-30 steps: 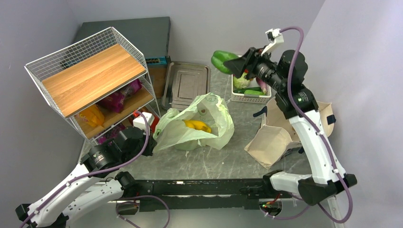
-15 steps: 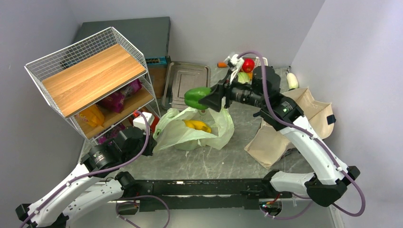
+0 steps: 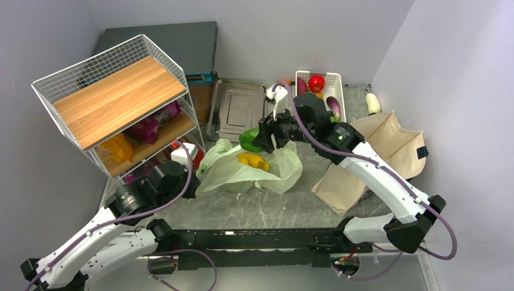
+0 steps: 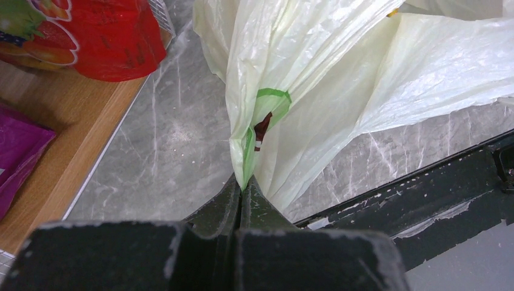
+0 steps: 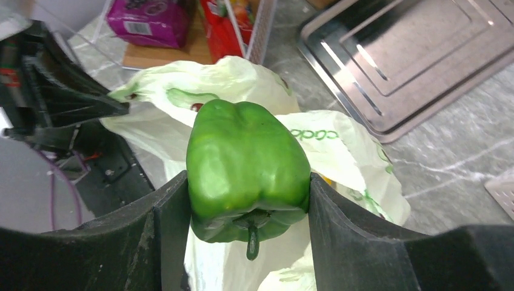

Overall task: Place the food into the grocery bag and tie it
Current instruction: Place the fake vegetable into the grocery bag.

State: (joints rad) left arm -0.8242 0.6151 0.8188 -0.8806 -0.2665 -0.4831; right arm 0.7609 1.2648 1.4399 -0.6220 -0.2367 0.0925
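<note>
Right gripper (image 5: 247,203) clamped on green pepper (image 5: 245,154), one finger each side, stem toward the wrist camera. Pepper held in air over far edge of grocery bag (image 3: 280,168). Bag lies mid-desk (image 3: 267,209), mouth open, yellow pepper (image 3: 253,160) inside. Left gripper (image 4: 241,193) pressed together, pinching bag's near-left edge, film gathered in folds.

Wire rack (image 3: 115,100), steel tray (image 3: 236,109) and beige tote (image 3: 388,142) share the table (image 3: 273,209).
</note>
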